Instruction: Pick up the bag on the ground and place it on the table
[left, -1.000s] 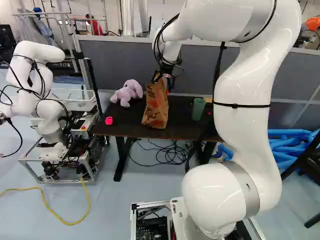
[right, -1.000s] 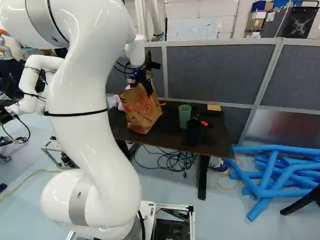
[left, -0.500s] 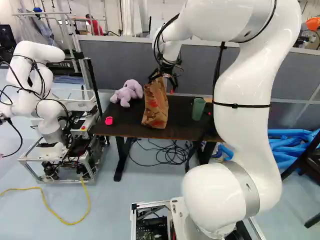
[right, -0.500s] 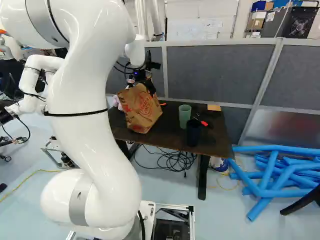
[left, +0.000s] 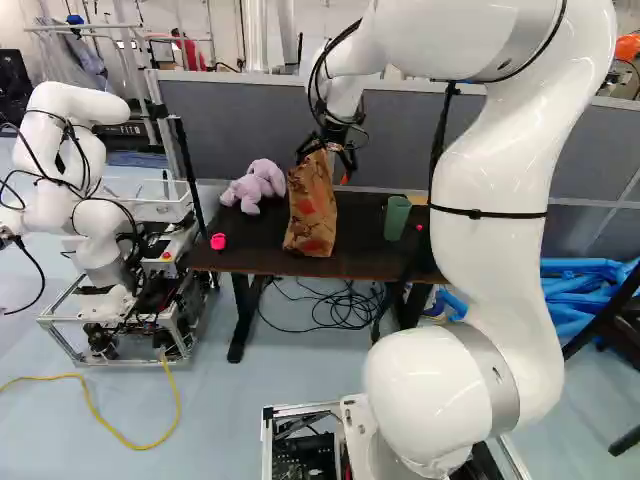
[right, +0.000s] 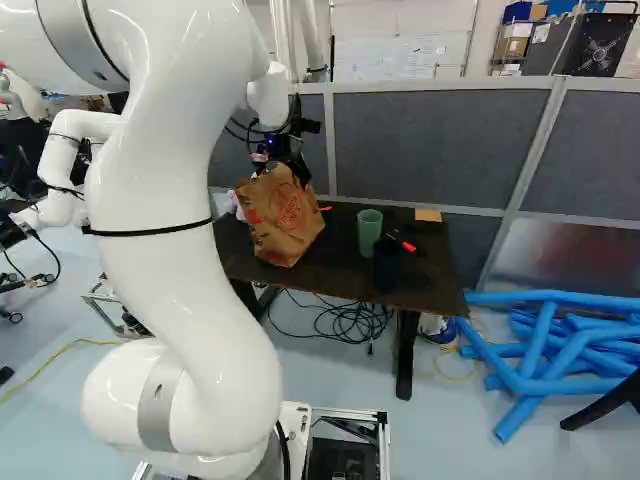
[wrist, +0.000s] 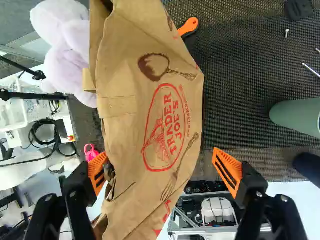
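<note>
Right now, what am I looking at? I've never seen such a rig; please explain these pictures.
The machine is a white, jointed robot arm on a moving base. Two pictures look ahead from the base, one from behind the arm's left, one from its right; both show one scene. The third looks along the black, two-fingered claw from the wrist. On the dark table are a brown paper bag, a pale purple plush toy, a small bright pink object, a green cup and a black cup. Nothing is held: the claw's orange pads stand apart, with the bag between them.
</note>
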